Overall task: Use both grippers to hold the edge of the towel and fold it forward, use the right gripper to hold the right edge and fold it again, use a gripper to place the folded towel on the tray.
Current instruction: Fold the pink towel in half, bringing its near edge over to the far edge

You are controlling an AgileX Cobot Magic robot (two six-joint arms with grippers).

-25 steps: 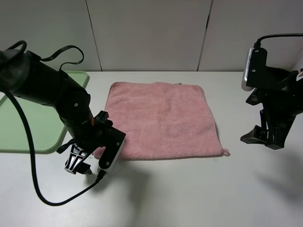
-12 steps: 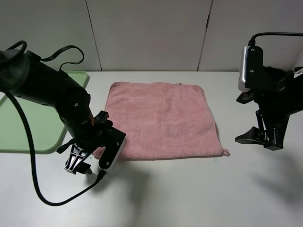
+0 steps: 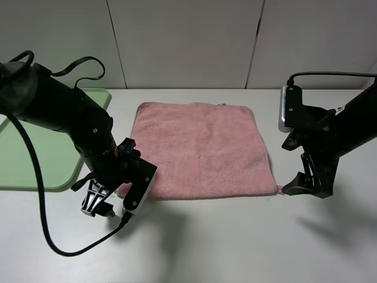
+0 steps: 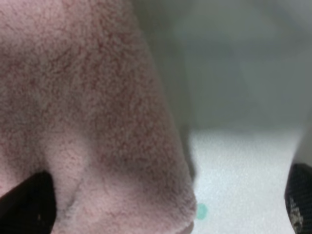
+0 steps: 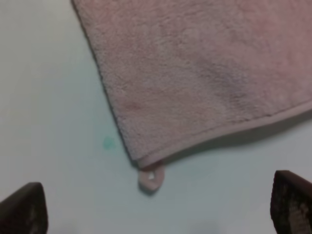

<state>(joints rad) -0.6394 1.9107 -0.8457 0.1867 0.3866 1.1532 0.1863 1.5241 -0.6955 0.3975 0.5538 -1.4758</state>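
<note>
The pink towel (image 3: 200, 147) lies spread flat and unfolded in the middle of the white table (image 3: 235, 247), its stitched hem (image 5: 219, 129) running along the near side and its small corner loop (image 5: 151, 178) sticking out at the near right corner. The light-green tray (image 3: 35, 153) sits at the left end of the table, apart from the towel and partly hidden behind the bulky left arm. The left gripper (image 3: 97, 203) is down low at the towel's near left corner; in its wrist view the jaws stand wide, one dark fingertip (image 4: 27, 204) over the terry cloth and the other far off over the bare table, so the corner lies between them with nothing clamped. The right gripper (image 3: 306, 183) is poised at the near right corner, its tip just beside the loop in the high view. Its jaws are spread wide too — in its wrist view the two fingertips (image 5: 22, 209) sit at opposite sides, with the loop and the corner of the hem between and beyond them, touched by neither. A tiny green speck (image 5: 107, 142) marks the table just beside that corner.
</note>
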